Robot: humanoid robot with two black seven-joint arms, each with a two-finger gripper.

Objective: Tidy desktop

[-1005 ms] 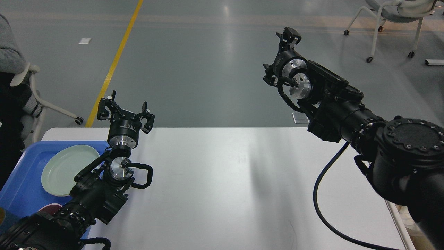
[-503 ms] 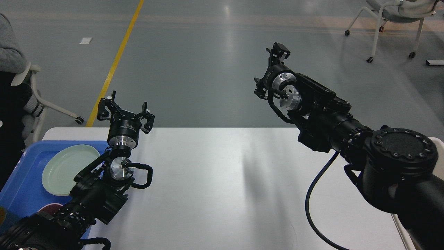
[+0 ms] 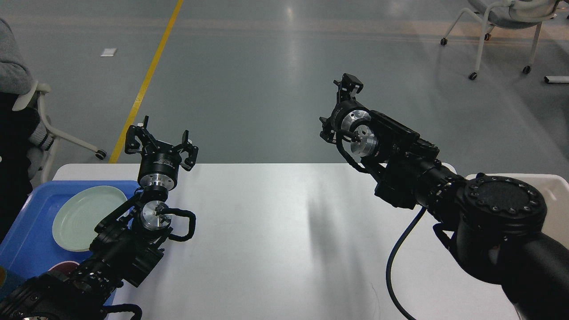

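The desktop [image 3: 275, 231] is a large white smooth tabletop with rounded corners, filling the lower middle of the head view. My left gripper [image 3: 161, 138] is open and empty, its two fingers spread wide above the desktop's far left edge. My right gripper [image 3: 344, 91] is held up past the desktop's far edge, seen end-on and dark, so its fingers cannot be told apart. Nothing shows in either gripper.
A blue plastic tray [image 3: 26, 231] sits at the desktop's left edge with a pale green plate [image 3: 84, 213] on it. A beige bin's rim [image 3: 551, 186] shows at the right, behind my right arm. Chairs [image 3: 502, 22] stand on the grey floor beyond.
My right arm has moved left and down, bringing its gripper nearer the desktop's far edge. The left arm has not moved.
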